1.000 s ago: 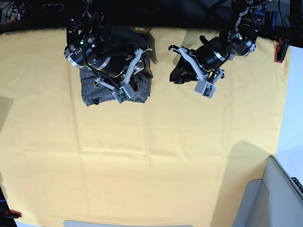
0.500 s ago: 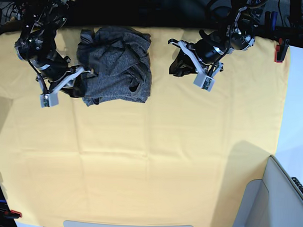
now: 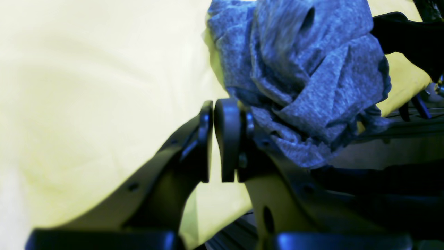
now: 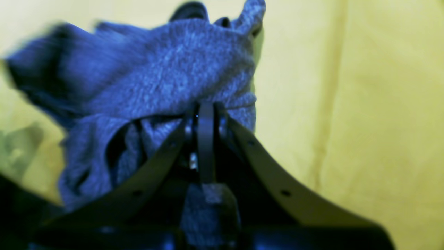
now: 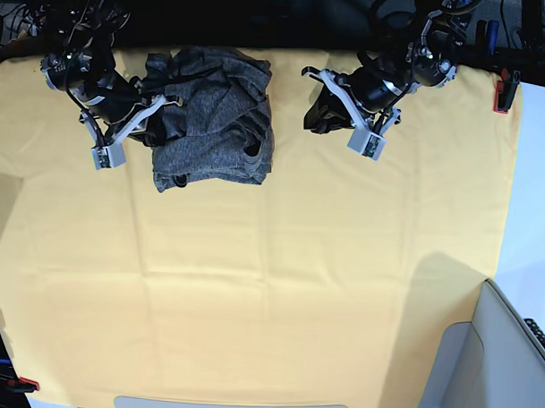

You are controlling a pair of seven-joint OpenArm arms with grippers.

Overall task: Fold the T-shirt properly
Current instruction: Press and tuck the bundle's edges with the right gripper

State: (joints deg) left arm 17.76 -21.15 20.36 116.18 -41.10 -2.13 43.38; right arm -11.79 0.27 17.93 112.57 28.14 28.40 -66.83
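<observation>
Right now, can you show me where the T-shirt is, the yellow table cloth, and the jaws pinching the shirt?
T-shirt [image 5: 213, 121], base view, middle of the crumpled heap.
Table cloth [image 5: 269, 293], base view, bare middle area.
Right gripper [image 4: 205, 116], right wrist view, tips of the shut jaws at the fabric edge.

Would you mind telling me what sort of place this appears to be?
Probably a robotics lab bench: a yellow cloth clamped over a table, two robot arms above it, and a crumpled grey shirt as practice material.

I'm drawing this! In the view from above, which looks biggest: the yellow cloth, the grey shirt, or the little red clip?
1. Yellow cloth, by far the biggest.
2. Grey shirt, bunched up.
3. Red clip, smallest.
</observation>
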